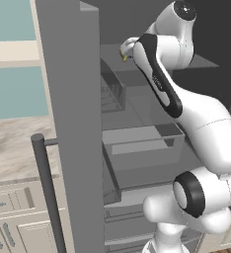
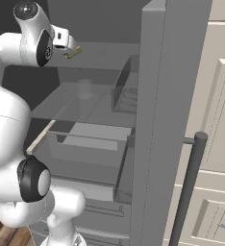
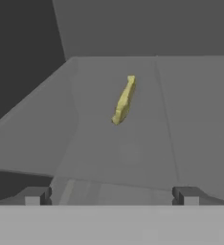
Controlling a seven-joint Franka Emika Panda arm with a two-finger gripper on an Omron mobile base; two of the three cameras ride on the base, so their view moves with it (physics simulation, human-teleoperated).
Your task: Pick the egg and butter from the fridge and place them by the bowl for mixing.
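Around the hand stands the fridge [image 1: 73, 123], door swung open, grey shelves and a drawer below the arm's reach. The hand [image 3: 111, 196] is up at the top shelf [image 3: 133, 143], fingers spread wide and released, nothing between them. Both finger tips [image 3: 35, 195] sit at the near edge of that shelf.

The butter [image 3: 124, 100] lies flat on the shelf, straight ahead of the hand and a touch toward its right finger, well apart from the tips. In the right base view the butter [image 2: 74, 53] shows just beyond the hand.

Long axis: runs mostly away from the hand, tilted slightly toward the right finger at the far end. So the stick's narrow width lies roughly across the finger gap. Judgement: a forward reach with little or no wrist roll should bracket it; a small shift toward the right finger would centre it.

Egg and bowl not identified here.
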